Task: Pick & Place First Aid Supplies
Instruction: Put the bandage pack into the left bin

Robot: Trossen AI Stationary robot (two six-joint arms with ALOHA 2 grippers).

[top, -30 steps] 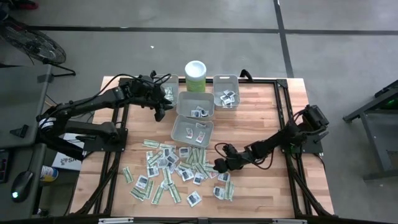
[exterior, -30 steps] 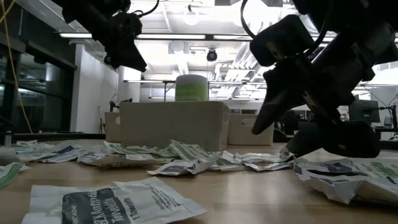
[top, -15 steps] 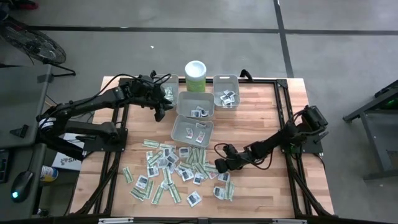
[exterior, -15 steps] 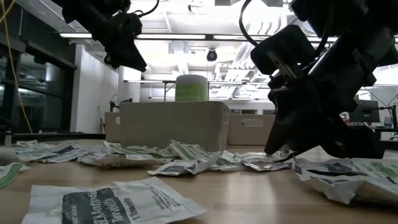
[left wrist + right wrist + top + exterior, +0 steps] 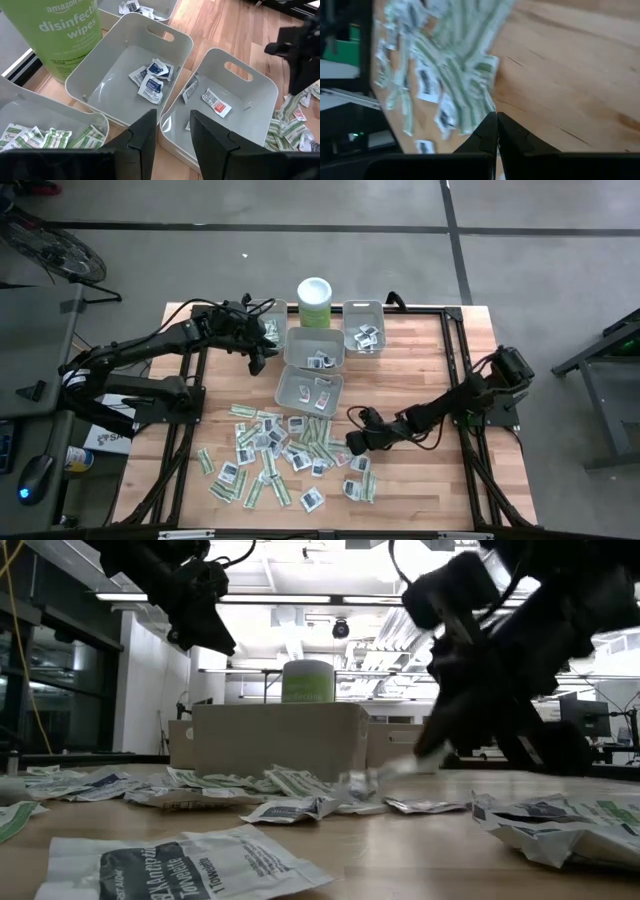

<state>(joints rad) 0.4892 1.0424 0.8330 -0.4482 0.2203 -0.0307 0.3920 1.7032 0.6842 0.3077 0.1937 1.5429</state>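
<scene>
The right hand [image 5: 352, 444] sits low at the right edge of the pile of first aid packets [image 5: 280, 452], and its fingers [image 5: 490, 131] are pressed together. In the low view it looks like a pale packet [image 5: 362, 780] hangs at its tip just above the wood, but that bit is smeared, so I can't say for sure it's actually pinched.

The rest of the packets are scattered over the near middle of the wooden tabletop [image 5: 420, 365], green-white strips mixed in with little white squares with dark print.

The left hand [image 5: 257, 361] hovers on the far left, just beside the grey bins, with its fingers [image 5: 142, 137] spread partway and nothing between them. Its wrist view looks down into two bins: one bin [image 5: 95, 65] holding a few blue-and-white square packets [image 5: 151, 80], and the other bin [image 5: 265, 90] with a white packet with a red mark [image 5: 216, 102]. A third bin [image 5: 364, 326] sits far right with more squares in it.

The green disinfecting wipes canister [image 5: 315, 303] stands at the far edge, just behind the bins.
</scene>
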